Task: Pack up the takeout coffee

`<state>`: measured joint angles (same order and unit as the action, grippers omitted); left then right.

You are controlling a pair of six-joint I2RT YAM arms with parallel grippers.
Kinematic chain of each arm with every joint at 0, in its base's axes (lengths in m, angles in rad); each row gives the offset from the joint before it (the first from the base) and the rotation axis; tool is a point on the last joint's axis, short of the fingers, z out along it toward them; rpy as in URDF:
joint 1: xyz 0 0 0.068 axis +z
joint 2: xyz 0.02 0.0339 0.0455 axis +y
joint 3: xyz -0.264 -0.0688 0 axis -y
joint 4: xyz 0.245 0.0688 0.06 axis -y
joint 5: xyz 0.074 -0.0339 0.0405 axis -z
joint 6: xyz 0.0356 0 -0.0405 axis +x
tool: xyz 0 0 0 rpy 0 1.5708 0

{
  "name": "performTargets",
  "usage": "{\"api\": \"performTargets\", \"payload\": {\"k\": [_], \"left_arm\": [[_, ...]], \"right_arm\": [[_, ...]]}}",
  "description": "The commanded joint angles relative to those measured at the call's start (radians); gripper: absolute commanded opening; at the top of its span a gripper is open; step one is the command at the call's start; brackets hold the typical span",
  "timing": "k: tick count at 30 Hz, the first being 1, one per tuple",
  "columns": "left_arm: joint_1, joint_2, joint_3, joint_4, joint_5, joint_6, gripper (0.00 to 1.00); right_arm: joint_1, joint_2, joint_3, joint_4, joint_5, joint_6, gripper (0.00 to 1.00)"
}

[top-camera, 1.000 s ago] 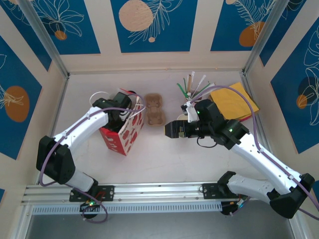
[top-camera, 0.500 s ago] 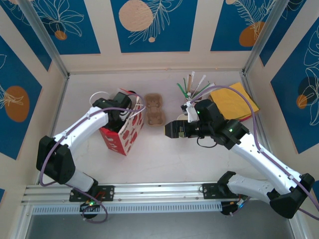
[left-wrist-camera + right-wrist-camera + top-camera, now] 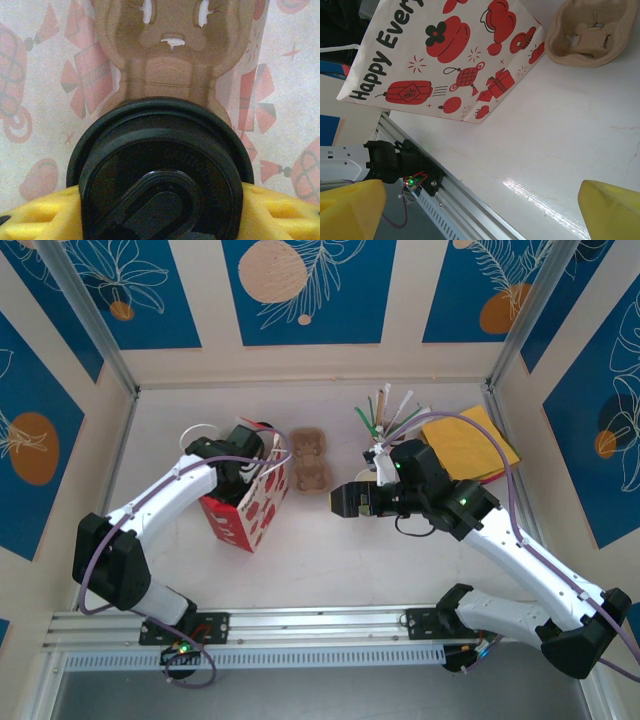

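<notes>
The coffee [image 3: 160, 175] is pinched at its black lid by the left jaws, whose yellow pads [image 3: 40, 215] are pressed against it on either side in the left wrist view. It is held inside the bag [image 3: 245, 508], a white paper one printed with red figures, which is stood on the bench [image 3: 330, 570] at the left. From above, the left arm [image 3: 170, 490] is seen reaching into the bag's open top, and the cup itself is hidden there. Beyond the lid, a brown cardboard shape with slits is seen against the bag's wall; whether it lies inside the bag or shows through the paper cannot be told. A brown carrier [image 3: 310, 460] is laid on the bench just beside the bag, to its right. The right jaws are spread wide and held above bare bench, near the carrier's right side and apart from it. Straws [image 3: 385, 410] and a flat yellow pack [image 3: 470, 445] are laid at the back right
</notes>
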<state>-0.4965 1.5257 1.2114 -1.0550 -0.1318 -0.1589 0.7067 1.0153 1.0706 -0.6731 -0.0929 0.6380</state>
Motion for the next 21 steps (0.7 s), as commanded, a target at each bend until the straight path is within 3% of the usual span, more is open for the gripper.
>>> {"api": "performTargets", "payload": {"k": [1, 21], "left_arm": [[0.023, 0.127, -0.142, 0.089, 0.006, -0.027, 0.58], [0.023, 0.122, -0.142, 0.087, 0.006, -0.028, 0.58]], "right_arm": [[-0.003, -0.016, -0.011, 0.004, -0.008, 0.012, 0.99], [-0.003, -0.016, -0.004, 0.0, -0.009, 0.008, 0.99]]}}
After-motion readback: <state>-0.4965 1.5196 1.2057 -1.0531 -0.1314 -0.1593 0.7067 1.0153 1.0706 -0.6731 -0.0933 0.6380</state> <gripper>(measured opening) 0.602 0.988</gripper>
